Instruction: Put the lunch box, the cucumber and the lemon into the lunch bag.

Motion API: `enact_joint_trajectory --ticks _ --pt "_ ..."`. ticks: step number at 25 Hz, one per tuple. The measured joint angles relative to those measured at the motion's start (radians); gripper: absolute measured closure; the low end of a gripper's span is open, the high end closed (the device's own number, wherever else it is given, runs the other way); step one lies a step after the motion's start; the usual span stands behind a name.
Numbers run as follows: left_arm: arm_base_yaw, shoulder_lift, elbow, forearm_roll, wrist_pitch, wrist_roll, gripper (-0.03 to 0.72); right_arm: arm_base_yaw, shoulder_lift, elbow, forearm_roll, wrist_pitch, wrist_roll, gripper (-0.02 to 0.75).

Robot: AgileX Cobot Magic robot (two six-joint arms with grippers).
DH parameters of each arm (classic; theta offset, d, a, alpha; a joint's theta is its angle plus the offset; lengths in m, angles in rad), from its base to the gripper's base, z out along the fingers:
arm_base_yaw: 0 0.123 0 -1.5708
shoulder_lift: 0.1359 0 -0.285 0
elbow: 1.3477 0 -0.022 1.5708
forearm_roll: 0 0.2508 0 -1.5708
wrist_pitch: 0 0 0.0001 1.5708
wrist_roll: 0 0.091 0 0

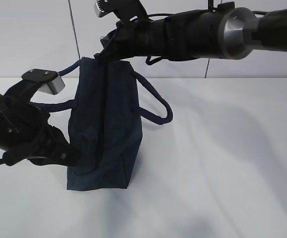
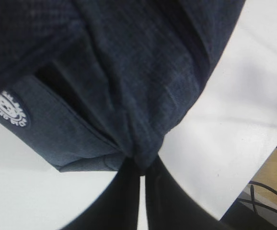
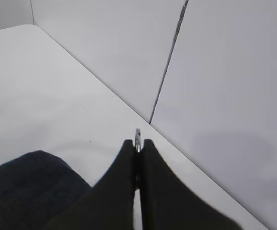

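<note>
Upright, the lunch bag (image 1: 106, 134) hides its contents; left gripper (image 2: 141, 167) pinches its fabric, right gripper (image 3: 137, 143) its ring pull (image 3: 137, 136)

White table (image 1: 223, 163); lunch bag (image 1: 106, 129) (upright)

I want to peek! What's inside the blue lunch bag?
Nothing inside shows. The lunch bag stands on the white table with its dark fabric covering whatever it holds, so its contents cannot be seen.
</note>
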Motion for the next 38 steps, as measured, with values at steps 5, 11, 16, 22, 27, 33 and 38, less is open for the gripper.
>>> enact_joint_trajectory --ticks 5,11,16,22,27,33,38 --pt "0.000 0.000 0.000 0.000 -0.002 0.000 0.696 0.000 0.000 0.000 0.011 0.000 0.000 0.751" --pt "0.000 0.000 0.000 0.000 -0.004 0.000 0.695 0.000 0.000 0.000 0.013 0.000 0.000 0.748" --pt "0.000 0.000 0.000 0.000 -0.004 0.000 0.695 -0.001 0.000 0.000 0.021 -0.009 0.000 0.721" --pt "0.000 0.000 0.000 0.000 -0.004 0.001 0.695 -0.004 0.000 0.000 0.023 -0.016 0.000 0.691" --pt "0.000 0.000 0.004 0.000 0.013 0.001 0.695 -0.009 0.000 -0.002 0.034 -0.032 0.000 0.585" --pt "0.000 0.000 0.004 0.000 0.013 0.001 0.695 -0.009 -0.002 -0.002 0.053 -0.058 0.000 0.476" --pt "0.000 0.000 0.004 0.000 0.013 -0.006 0.669 -0.009 -0.062 0.009 0.090 -0.087 0.000 0.468"
